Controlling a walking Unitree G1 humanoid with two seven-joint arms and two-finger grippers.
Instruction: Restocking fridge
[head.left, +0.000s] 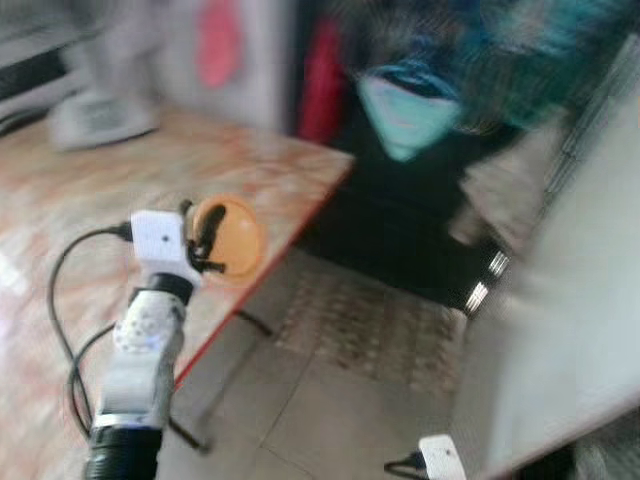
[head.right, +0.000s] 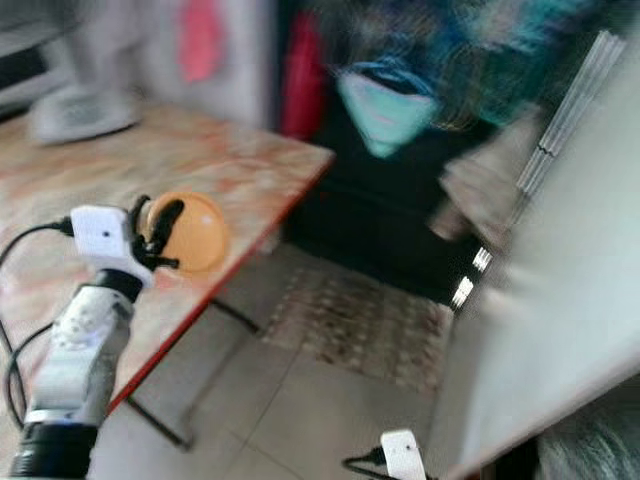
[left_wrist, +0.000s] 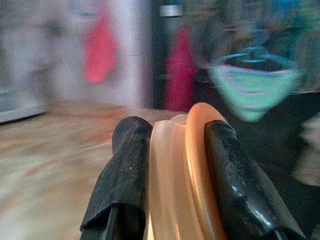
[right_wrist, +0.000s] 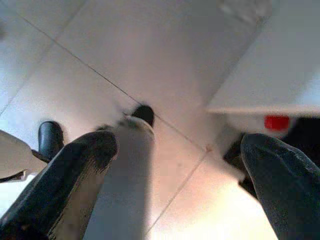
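Head views are motion-blurred. The left gripper is raised over the near right edge of the marble-patterned table, its jaws clamped on an orange lidded container held on edge. In the left wrist view the black fingers press both faces of it. The right gripper hangs low on the right above the tiled floor, jaws wide apart, holding nothing. A white fridge door stands at right.
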